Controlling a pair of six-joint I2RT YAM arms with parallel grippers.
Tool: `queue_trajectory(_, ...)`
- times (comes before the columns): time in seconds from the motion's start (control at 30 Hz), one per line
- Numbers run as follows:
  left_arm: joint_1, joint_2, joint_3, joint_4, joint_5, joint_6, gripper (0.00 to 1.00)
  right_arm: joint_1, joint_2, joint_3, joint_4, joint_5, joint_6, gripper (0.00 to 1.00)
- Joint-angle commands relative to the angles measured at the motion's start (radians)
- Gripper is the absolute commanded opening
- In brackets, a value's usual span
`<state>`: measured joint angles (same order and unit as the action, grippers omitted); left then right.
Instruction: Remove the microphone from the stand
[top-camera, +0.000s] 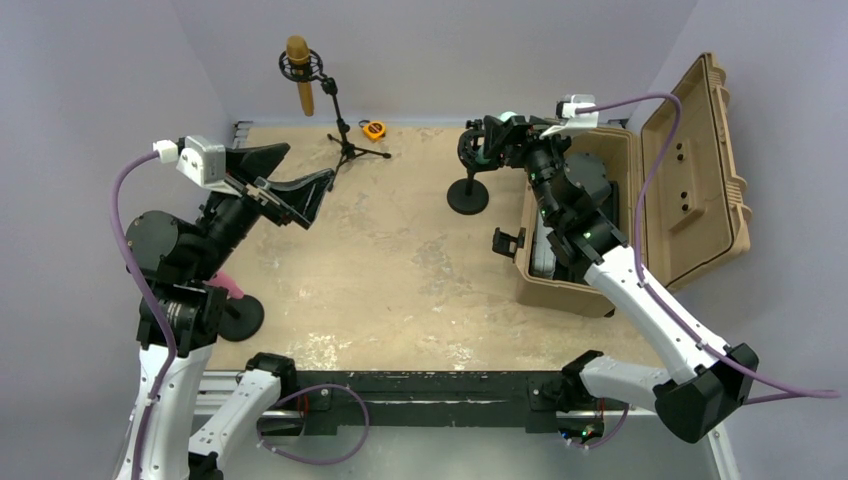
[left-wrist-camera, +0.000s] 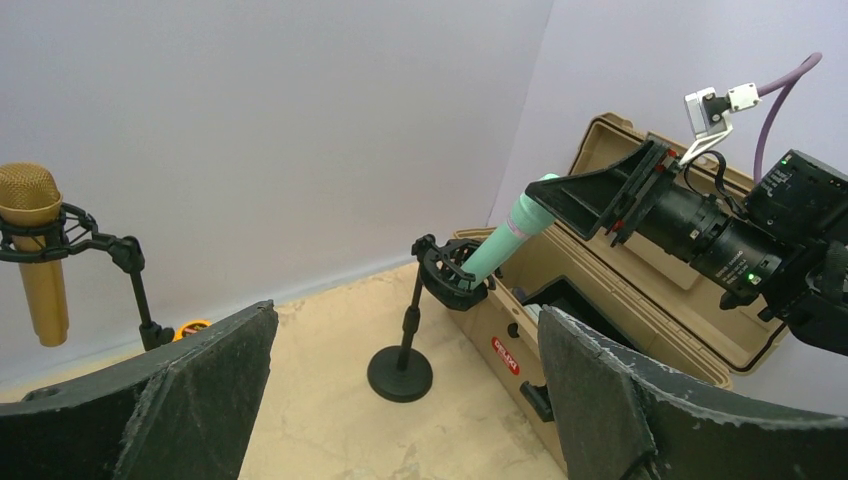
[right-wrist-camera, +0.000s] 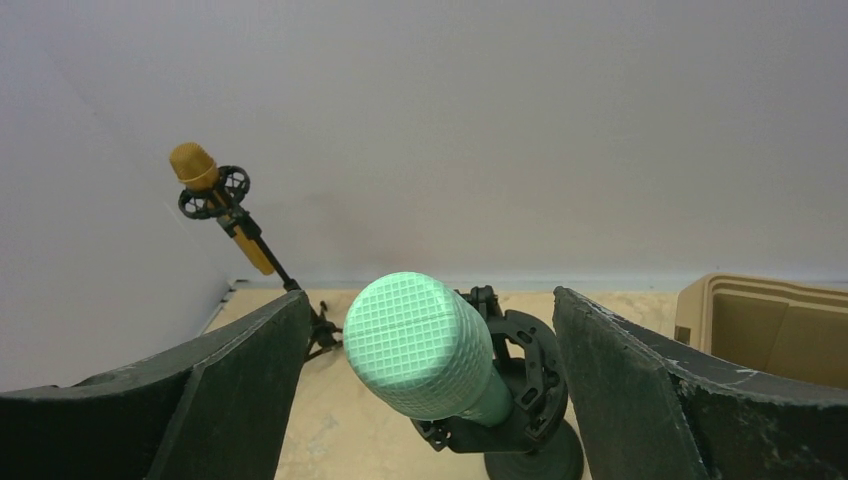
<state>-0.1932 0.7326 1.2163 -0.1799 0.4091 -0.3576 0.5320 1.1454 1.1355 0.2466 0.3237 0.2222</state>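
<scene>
A mint-green microphone (right-wrist-camera: 420, 345) sits tilted in a black shock mount (right-wrist-camera: 530, 370) on a round-base stand (top-camera: 468, 196) at the back right of the table. My right gripper (right-wrist-camera: 430, 295) is open, with a finger on each side of the microphone's head and a gap on both sides. The left wrist view shows the microphone (left-wrist-camera: 505, 240) pointing up into the right gripper (left-wrist-camera: 590, 195), with the stand (left-wrist-camera: 400, 374) below. My left gripper (top-camera: 305, 165) is open and empty, held high over the left of the table, well away from the stand.
A gold microphone (top-camera: 299, 70) on a tripod stand and an orange tape measure (top-camera: 373, 129) are at the back left. An open tan case (top-camera: 680, 170) stands just right of the stand. A pink object (top-camera: 228, 287) and a black round base (top-camera: 243, 317) sit near the left arm.
</scene>
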Motion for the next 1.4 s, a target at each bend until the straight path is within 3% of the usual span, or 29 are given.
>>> queue_trajectory(0.0, -0.006, 0.011, -0.004, 0.045, 0.016, -0.015, 1.00, 0.004, 0.014, -0.028, 0.101, 0.036, -0.036, 0.88)
queue_trajectory(0.23, -0.007, 0.015, -0.008, 0.051, 0.019, -0.014, 1.00, 0.004, 0.052, -0.079, 0.194, 0.057, -0.080, 0.81)
queue_trajectory(0.43, -0.006, 0.017, -0.009, 0.050, 0.016, -0.015, 1.00, 0.004, 0.051, -0.067, 0.230, 0.031, -0.098, 0.64)
queue_trajectory(0.67, -0.006, 0.016, -0.008, 0.049, 0.013, -0.017, 1.00, 0.005, 0.016, -0.029, 0.203, 0.054, -0.116, 0.36)
queue_trajectory(0.93, -0.006, 0.018, -0.011, 0.051, 0.011, -0.021, 1.00, 0.004, -0.027, 0.097, 0.150, 0.119, -0.156, 0.31)
queue_trajectory(1.1, -0.006, 0.019, -0.012, 0.052, 0.008, -0.021, 1.00, 0.005, -0.077, 0.151, 0.144, 0.139, -0.164, 0.22)
queue_trajectory(1.23, -0.006, 0.021, -0.012, 0.052, 0.007, -0.023, 1.00, 0.005, -0.123, 0.182, 0.163, 0.055, -0.153, 0.17)
queue_trajectory(1.37, -0.006, 0.021, -0.013, 0.053, 0.004, -0.024, 1.00, 0.005, -0.081, 0.234, 0.131, -0.220, -0.162, 0.17)
